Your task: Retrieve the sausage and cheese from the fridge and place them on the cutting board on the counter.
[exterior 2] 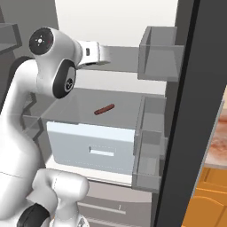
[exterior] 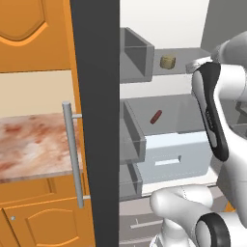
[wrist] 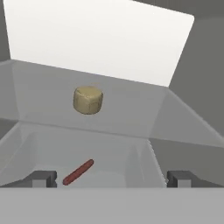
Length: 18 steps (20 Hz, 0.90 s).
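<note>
— Where is the gripper (wrist: pixel 112 178) right now?

— In front of the open fridge (exterior: pixel 96 96), level with the upper glass shelf (wrist: pixel 131 113). In the hand view its two dark fingertips (wrist: pixel 41 178) stand at the far sides of the bottom edge, spread as wide as they go, with nothing between them.

— And the cheese (wrist: pixel 88 99)?

— A pale tan chunk sitting on that upper shelf, toward its left half and well back from the front edge, ahead of the fingers and apart from them. The left base view shows it too, near the door bins (exterior: pixel 137 55).

— The sausage (wrist: pixel 78 172)?

— One shelf lower — a short dark red cylinder lying at a slant near the middle of the glass above the white drawer (exterior 2: pixel 91 148), seen below the upper shelf in the hand view.

— The counter (exterior: pixel 36 144)?

— Left of the fridge door (exterior: pixel 96 120) in the left base view: a reddish marbled top over orange cabinets (exterior: pixel 43 217), behind the door's bar handle (exterior: pixel 71 154).
</note>
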### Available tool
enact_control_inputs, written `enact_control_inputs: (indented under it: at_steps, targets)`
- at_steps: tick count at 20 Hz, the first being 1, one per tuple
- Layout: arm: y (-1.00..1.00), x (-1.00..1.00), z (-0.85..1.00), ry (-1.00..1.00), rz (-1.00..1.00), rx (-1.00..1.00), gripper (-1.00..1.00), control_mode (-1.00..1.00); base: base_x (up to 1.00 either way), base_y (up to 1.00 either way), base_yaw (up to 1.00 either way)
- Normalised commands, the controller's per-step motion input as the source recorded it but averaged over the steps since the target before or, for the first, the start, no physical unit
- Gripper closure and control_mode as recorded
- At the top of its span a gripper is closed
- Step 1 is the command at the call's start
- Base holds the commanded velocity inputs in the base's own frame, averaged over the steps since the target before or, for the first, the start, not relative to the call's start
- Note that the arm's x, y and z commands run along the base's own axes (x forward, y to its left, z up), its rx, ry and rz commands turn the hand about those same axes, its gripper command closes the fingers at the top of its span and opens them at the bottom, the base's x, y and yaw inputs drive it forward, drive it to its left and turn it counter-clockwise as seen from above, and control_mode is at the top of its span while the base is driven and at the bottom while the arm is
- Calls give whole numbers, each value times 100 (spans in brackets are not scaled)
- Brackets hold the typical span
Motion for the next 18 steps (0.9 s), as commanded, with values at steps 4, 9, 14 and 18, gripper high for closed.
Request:
enact_control_inputs:
  at_steps: [4,9,14,18]
  targets:
    - [0,36,10,1,-5,2,-100,-100,0,0,0]
    - [11,29,-3,9,-1,12,-100,-100,0,0,0]
    - [19,22,-5,13,0,13,-100,-100,0,0,0]
    - [18,51,-5,1,0,2,-100,-100,0,0,0]
